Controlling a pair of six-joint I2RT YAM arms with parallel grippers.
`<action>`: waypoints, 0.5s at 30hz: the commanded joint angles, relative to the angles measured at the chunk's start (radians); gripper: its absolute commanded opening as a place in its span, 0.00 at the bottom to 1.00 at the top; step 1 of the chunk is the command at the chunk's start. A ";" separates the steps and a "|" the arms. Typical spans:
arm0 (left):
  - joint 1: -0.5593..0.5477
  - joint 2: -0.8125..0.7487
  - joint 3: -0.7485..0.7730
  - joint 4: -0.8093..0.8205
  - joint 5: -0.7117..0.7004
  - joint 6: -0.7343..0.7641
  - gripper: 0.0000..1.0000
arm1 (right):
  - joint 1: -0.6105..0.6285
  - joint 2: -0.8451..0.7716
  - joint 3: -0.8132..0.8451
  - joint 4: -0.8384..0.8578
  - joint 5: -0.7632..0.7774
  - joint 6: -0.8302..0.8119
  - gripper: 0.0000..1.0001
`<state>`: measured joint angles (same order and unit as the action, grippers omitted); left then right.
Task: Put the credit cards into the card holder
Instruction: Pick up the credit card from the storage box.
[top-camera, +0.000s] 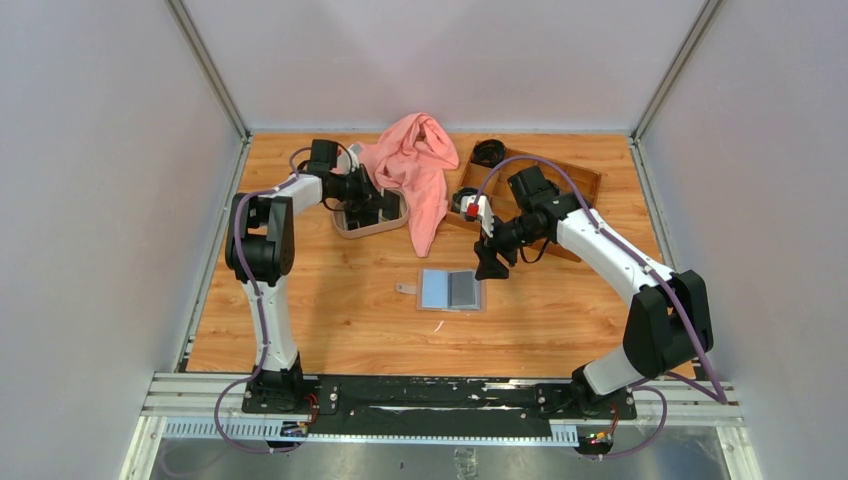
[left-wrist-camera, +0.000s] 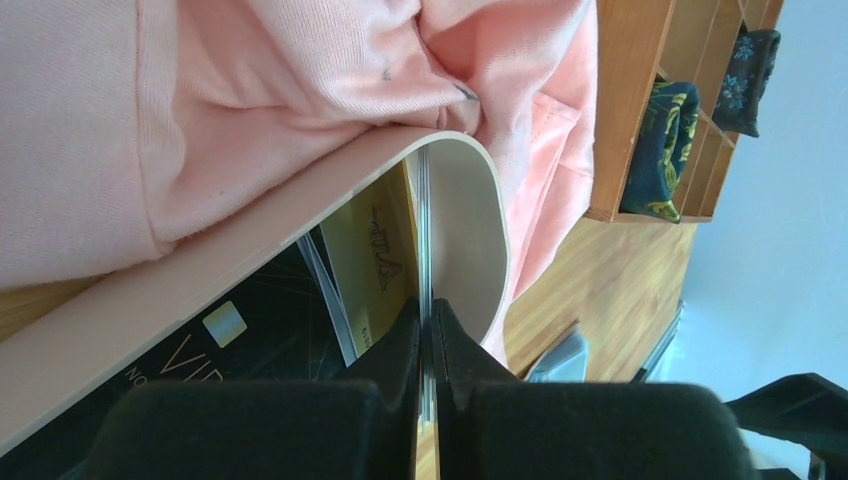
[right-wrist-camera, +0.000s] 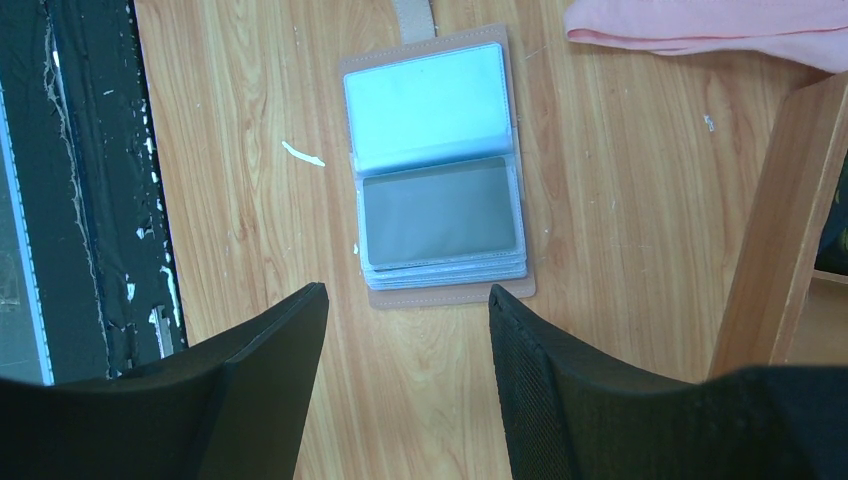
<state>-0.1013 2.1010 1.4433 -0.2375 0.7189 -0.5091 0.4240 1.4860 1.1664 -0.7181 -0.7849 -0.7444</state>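
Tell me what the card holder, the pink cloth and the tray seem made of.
Card holder: tan leather-like cover, matte; glossy clear plastic sleeves. Pink cloth: soft knit fabric, folds loosely. Tray: beige, smooth matte rim, likely plastic, possibly coated wood.

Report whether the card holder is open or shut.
Open. The card holder lies spread flat on the table, its clear pockets facing up; a dark card sits in one pocket.

We reached our left arm (top-camera: 262, 240) far forward, the left gripper (left-wrist-camera: 426, 312) pinched shut on a credit card (left-wrist-camera: 424, 220) held edge-on. Our right gripper (right-wrist-camera: 406, 295) pointed down, jaws apart.
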 joint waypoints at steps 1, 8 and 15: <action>0.003 -0.003 0.003 -0.014 0.013 0.009 0.00 | -0.008 0.012 -0.016 -0.019 0.004 -0.015 0.64; 0.012 -0.005 0.005 -0.018 0.019 0.012 0.07 | -0.008 0.013 -0.016 -0.020 0.004 -0.015 0.64; 0.014 0.014 0.013 -0.037 0.024 0.024 0.17 | -0.009 0.013 -0.016 -0.020 0.004 -0.015 0.64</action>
<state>-0.0948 2.1010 1.4433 -0.2417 0.7200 -0.5030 0.4240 1.4860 1.1664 -0.7181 -0.7845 -0.7490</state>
